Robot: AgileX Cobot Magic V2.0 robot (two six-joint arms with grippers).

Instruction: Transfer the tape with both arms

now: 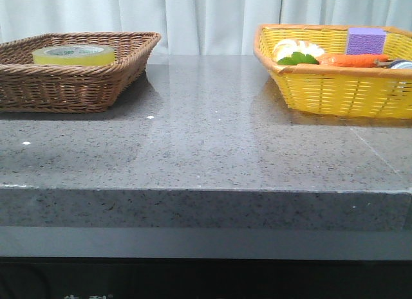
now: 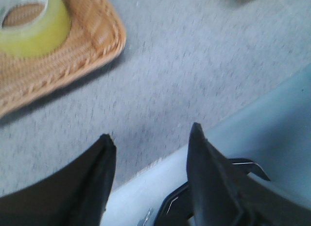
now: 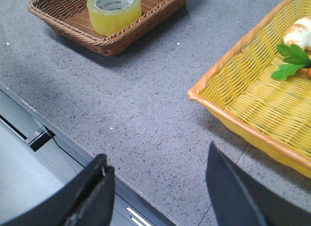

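Grey speckled stone tabletop (image 1: 206, 151) fills the near part of the front view, with its thick front edge closest to the camera. No arm shows in that view. At the far left of the table sits a shallow brown wicker basket (image 1: 77, 87), and inside it lies a wide roll of translucent yellow packing tape (image 1: 74, 54), flat on its side, its white core printed with green letters. At the far right, well apart from it, stands a yellow woven basket (image 1: 335, 87) holding a purple block (image 1: 365, 40), an orange carrot-like piece (image 1: 354, 60), green leaves (image 1: 297, 58) and a pale rounded item (image 1: 293, 48).

From the left wrist camera, the left black wedge-shaped gripper (image 2: 148, 141) hangs over the table's near edge, jaws spread apart and holding nothing; the tape and the corner of its basket lie some way beyond the fingertips. From the right wrist camera, the right black wedge-shaped gripper (image 3: 158, 172) is likewise spread wide and empty, over the near edge between the two baskets.

By the look of things the transfer has not begun: the tape is untouched. The next move likely calls for the left arm to reach into the brown basket and close across the roll's wall, for a later handover to the right arm
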